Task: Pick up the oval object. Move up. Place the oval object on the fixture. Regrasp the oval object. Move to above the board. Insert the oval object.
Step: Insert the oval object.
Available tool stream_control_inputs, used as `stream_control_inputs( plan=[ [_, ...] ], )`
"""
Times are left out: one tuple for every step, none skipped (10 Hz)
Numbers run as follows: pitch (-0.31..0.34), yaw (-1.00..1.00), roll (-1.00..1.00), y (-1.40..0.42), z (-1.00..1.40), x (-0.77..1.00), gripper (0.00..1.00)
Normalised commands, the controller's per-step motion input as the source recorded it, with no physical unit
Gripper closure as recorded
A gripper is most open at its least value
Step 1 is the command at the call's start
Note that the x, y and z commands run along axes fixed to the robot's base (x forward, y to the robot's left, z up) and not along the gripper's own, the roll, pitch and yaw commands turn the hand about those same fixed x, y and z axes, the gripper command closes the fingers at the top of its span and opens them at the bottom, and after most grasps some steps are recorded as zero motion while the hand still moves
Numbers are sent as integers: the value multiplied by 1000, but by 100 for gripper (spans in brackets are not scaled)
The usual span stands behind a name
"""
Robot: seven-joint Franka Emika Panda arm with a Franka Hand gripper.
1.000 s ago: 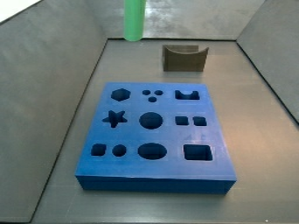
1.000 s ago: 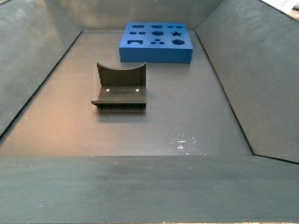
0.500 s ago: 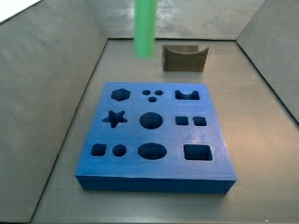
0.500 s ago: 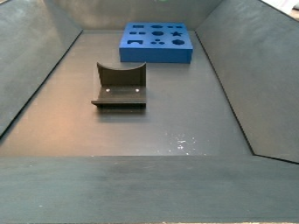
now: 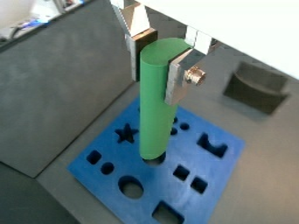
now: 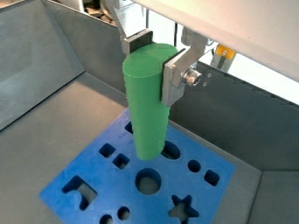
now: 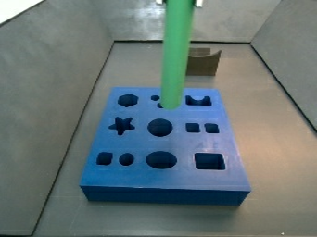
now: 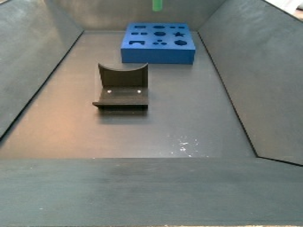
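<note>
My gripper (image 5: 162, 54) is shut on the upper end of the oval object (image 5: 155, 105), a bright green rod hanging upright; both wrist views show this grip (image 6: 156, 59). The rod (image 7: 177, 56) hangs over the back middle of the blue board (image 7: 168, 193), its lower end near the small round holes. How far it is above the board I cannot tell. The board also shows in both wrist views (image 5: 233, 157) (image 6: 100, 175). The olive-brown fixture (image 7: 207, 63) stands behind the board, partly hidden by the rod. In one side view the gripper's fingertips just show at the top edge; in the other the gripper is out of frame.
Grey walls enclose the floor on all sides. In a side view the fixture (image 8: 122, 87) stands mid-floor with the board (image 8: 160, 57) far behind it. The fixture also shows in a wrist view (image 5: 260, 87).
The green rod has moved from the back left, near the wall, forward and to the right over the board, and it reaches lower in the side view.
</note>
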Motion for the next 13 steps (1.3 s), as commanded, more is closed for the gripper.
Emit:
stream_control_inputs(
  plan=[
    [0, 0, 0, 0, 0, 17, 100],
    [0, -491, 0, -314, -37, -206, 100],
    [0, -786, 0, -203, -69, -114, 100],
    [0, -794, 0, -320, -180, 0, 100],
    [-9, -849, 0, -326, -206, 0, 100],
    [0, -886, 0, -289, -171, 0, 100],
    [-4, -891, 0, -283, -177, 0, 100],
    [-39, -869, 0, -300, -177, 0, 100],
    [-43, -820, 0, -323, -203, 34, 100],
    [-20, -786, 0, -334, -223, 86, 100],
    [-3, -791, 0, -289, -231, 111, 100],
    [0, -894, -14, -231, -189, 0, 100],
    [0, -963, -37, -120, -183, 0, 100]
  ],
)
